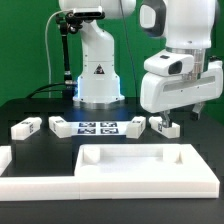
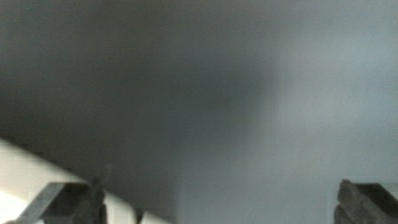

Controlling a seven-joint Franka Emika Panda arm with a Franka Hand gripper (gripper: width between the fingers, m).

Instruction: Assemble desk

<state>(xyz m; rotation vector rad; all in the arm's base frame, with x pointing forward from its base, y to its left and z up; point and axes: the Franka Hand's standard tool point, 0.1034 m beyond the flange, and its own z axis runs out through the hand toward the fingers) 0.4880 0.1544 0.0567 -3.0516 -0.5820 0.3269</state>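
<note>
The white desk top (image 1: 140,170) lies flat at the front of the black table, rim up. Four short white legs with tags lie in a row behind it: one at the exterior view's far left (image 1: 25,127), one beside it (image 1: 60,125), one right of the middle (image 1: 135,124), and one at the right (image 1: 164,129). My gripper (image 1: 165,122) hangs just over that rightmost leg. In the wrist view my gripper (image 2: 217,205) is open wide with nothing between the dark fingertips (image 2: 63,205). Only blurred dark table and a white edge (image 2: 32,165) show there.
The marker board (image 1: 98,127) lies between the inner legs, in front of the robot base (image 1: 98,80). A long white border bar (image 1: 8,162) runs along the exterior view's left and across the front (image 1: 110,207).
</note>
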